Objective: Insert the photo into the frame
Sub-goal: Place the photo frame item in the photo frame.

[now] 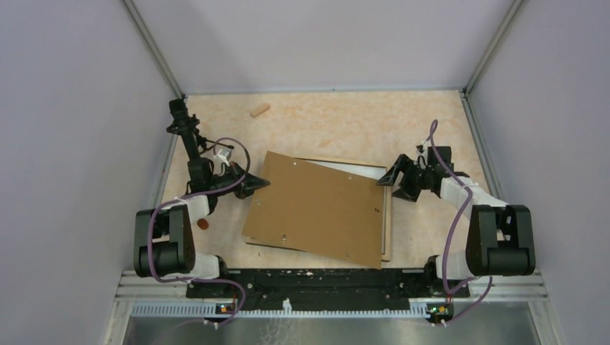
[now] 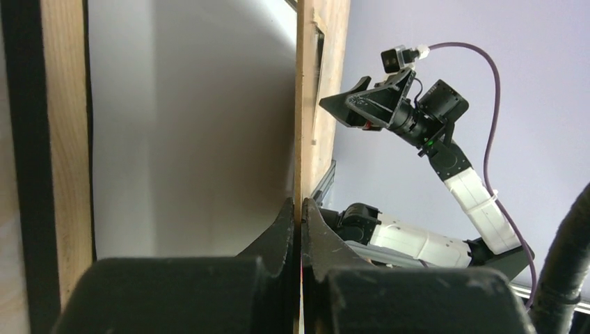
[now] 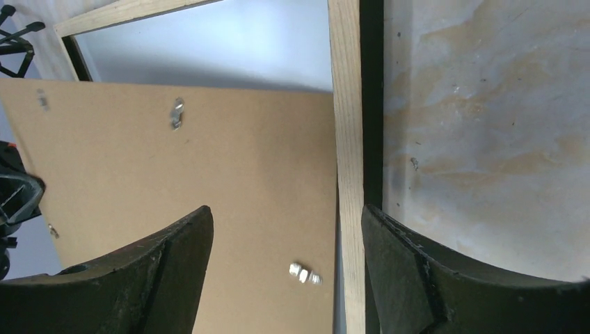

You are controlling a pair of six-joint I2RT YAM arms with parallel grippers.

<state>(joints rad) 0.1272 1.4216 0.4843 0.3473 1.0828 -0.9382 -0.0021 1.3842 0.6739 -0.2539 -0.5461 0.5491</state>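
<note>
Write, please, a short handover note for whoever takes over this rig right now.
The left fingers are shut on the edge of the backing board, partway along its left side.
The right fingers are open, one either side of the frame at its right rail, not clamped.
The frame lies flat on the table with the backing board skewed on top of it. A pale sheet shows inside the frame; I cannot tell whether it is the photo.
Done: nothing I can confirm.
Left: check the photo is in, then square the backing board into the frame.
</note>
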